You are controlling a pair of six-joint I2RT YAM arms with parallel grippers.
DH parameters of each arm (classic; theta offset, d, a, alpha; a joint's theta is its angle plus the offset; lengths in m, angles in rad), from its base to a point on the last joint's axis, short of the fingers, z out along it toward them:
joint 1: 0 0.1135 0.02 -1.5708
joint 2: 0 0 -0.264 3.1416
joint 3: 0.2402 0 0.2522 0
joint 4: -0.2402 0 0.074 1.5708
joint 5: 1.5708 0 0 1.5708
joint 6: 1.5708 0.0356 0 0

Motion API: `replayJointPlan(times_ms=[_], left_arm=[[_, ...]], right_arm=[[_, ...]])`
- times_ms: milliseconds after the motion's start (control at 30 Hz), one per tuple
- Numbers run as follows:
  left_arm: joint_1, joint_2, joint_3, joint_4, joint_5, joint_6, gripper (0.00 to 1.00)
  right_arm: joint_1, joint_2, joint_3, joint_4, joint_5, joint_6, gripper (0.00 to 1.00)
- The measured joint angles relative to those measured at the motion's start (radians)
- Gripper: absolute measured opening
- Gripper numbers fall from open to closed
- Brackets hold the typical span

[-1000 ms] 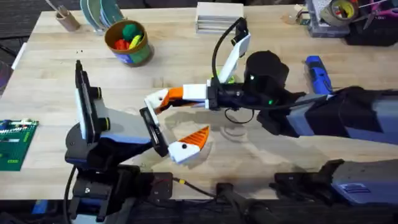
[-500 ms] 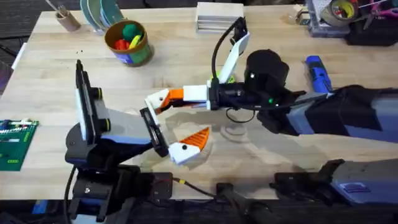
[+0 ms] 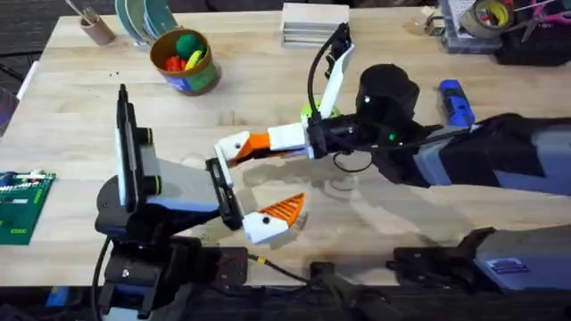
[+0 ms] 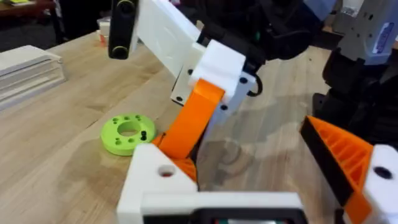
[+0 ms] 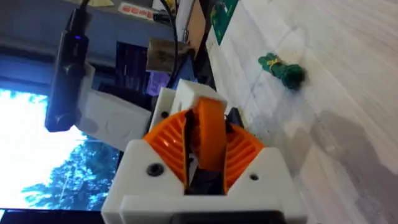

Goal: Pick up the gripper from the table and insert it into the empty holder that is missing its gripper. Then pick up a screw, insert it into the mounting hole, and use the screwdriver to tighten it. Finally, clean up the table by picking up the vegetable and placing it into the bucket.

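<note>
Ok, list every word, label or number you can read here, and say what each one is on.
No text can be read in these views.
Label around the bucket: print too blurred to read.
White markings on the green circuit board: too small to read.
The red-and-white sticker in the right wrist view: lettering blurred, unreadable.

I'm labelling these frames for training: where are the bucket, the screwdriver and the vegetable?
bucket (image 3: 198,78): overhead view, on its blue-green side label.
screwdriver (image 3: 457,100): overhead view, on the blue body.
vegetable (image 5: 285,70): right wrist view, on the dark-green leafy part.
</note>
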Motion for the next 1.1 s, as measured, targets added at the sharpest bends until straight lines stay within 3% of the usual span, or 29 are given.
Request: replayJointPlan(times_ms=[467, 767, 1100], left_arm=[[-0.015, 0.0, 0.002, -0.006, 0.045, 0.015, 0.992], [-0.051, 0.0, 0.003, -0.02, 0.138, 0.031, 0.993], [-0.051, 0.0, 0.003, -0.024, 0.163, 0.035, 0.993]], right_arm=[[-0.02, 0.003, 0.002, -0.001, -0.094, 0.0, 0.373], [0.014, 0.011, 0.01, -0.004, -0.174, 0.0, 0.467], [0.018, 0.016, 0.011, -0.007, -0.177, 0.0, 0.704]])
